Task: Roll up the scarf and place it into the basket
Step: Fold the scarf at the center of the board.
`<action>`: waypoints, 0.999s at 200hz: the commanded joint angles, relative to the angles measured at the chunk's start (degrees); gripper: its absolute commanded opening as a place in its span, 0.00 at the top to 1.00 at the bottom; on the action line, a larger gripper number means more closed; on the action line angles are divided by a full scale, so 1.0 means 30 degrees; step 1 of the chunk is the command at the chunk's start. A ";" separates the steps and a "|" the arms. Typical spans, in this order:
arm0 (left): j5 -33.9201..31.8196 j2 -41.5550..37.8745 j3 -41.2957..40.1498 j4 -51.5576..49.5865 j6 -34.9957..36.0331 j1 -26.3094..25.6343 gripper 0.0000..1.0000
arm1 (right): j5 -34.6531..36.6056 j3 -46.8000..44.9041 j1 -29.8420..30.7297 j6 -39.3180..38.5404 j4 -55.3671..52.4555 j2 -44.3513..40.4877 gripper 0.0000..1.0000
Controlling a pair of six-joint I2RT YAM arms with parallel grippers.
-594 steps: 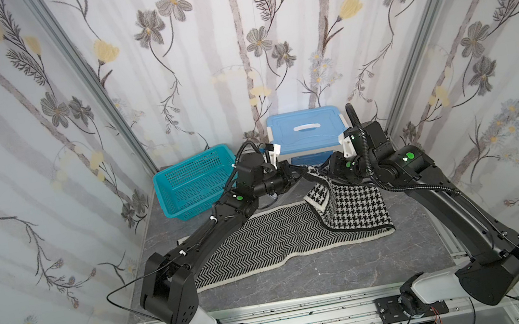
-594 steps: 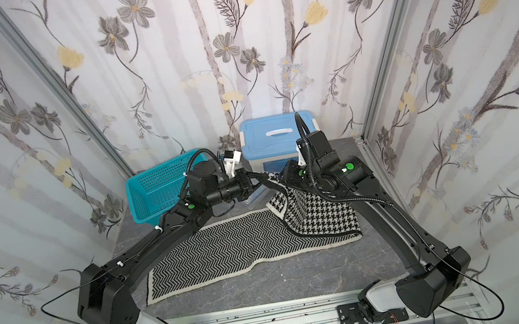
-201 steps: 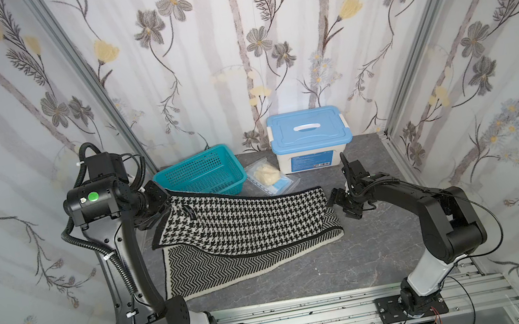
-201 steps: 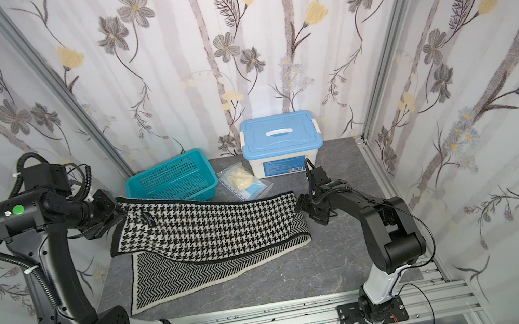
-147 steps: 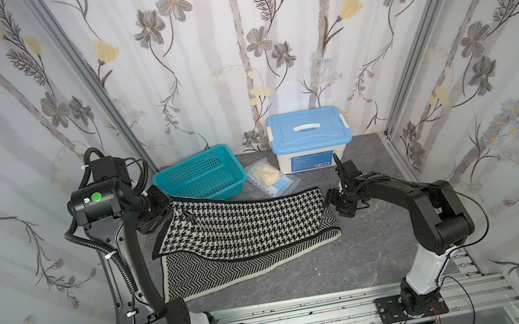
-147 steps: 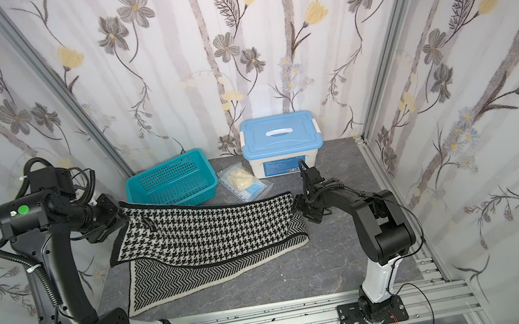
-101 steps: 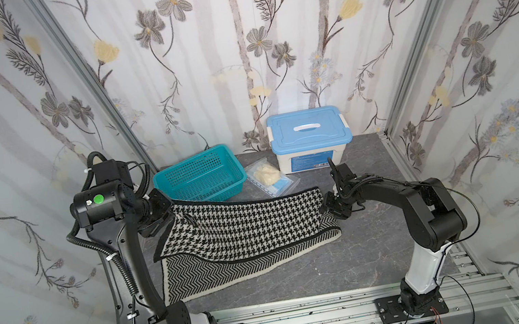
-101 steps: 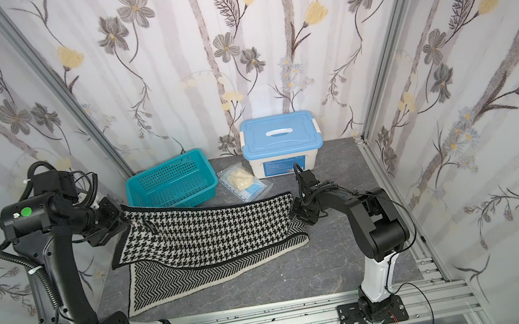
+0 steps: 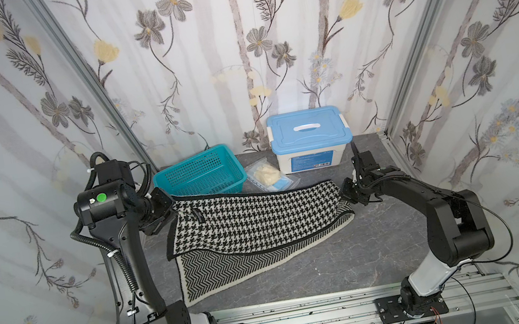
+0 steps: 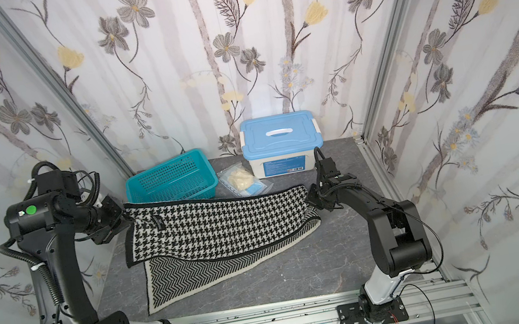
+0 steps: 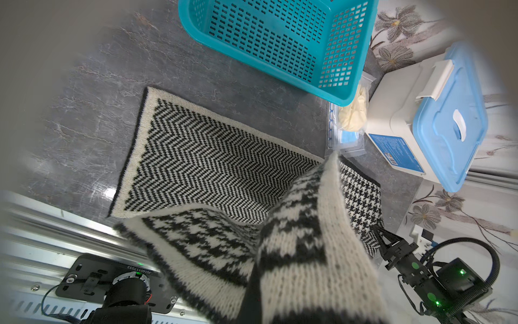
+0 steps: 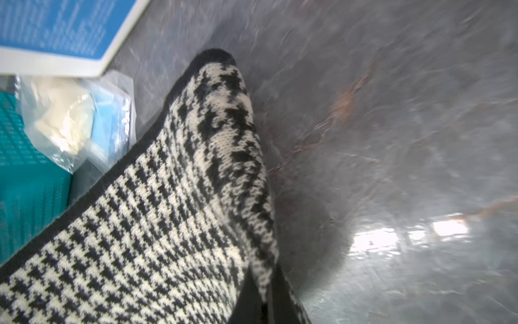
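Houndstooth-and-herringbone scarf (image 9: 253, 214) lies doubled on the worktop (image 9: 357, 253), just in front of the basket (image 9: 208, 184). Left jaws pinch its raised corner nearest the basket. Right jaws pinch the end farthest from it, probably to stretch the cloth flat for rolling.

grey table (image 9: 357, 253), scarf (image 9: 233, 265), basket (image 9: 211, 184), box (image 9: 308, 132), bag (image 9: 268, 177)

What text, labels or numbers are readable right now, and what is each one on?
"J0260117033": seems to read so, upside down on the arm's base plate; not certain.
Blue label on the white box: printed lines, too small to read.
Black tag on the scarf: too small to read.
Nothing else is legible.
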 commanded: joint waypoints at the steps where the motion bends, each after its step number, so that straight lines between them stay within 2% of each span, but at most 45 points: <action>1: 0.0815 0.0180 -0.0408 0.1075 -0.0295 -0.0331 1.00 | 0.1062 -0.0272 -0.1053 -0.0643 -0.0636 -0.1063 1.00; 37: 0.0441 0.0894 -0.0757 0.1349 -0.0441 -0.1946 1.00 | 0.1246 -0.1658 -0.3276 -0.0949 -0.0906 -0.2639 1.00; 62: -0.0513 0.0439 -0.2628 0.1610 -0.0696 -0.2898 1.00 | 0.1602 -0.2543 -0.4094 -0.1271 -0.0992 -0.3317 1.00; 107: -0.1680 -0.1412 -0.6861 0.2621 -0.1111 -0.3005 1.00 | 0.1834 -0.2993 -0.4891 -0.1433 -0.0910 -0.3919 1.00; 155: -0.1076 -0.1921 -0.7631 0.2605 -0.1030 -0.3036 1.00 | 0.1965 -0.2408 -0.5152 -0.1837 -0.1022 -0.3356 1.00; 200: -0.0602 -0.1663 -1.0388 0.4586 -0.0994 -0.3035 1.00 | 0.2090 -0.2427 -0.5560 -0.1934 -0.1099 -0.3510 1.00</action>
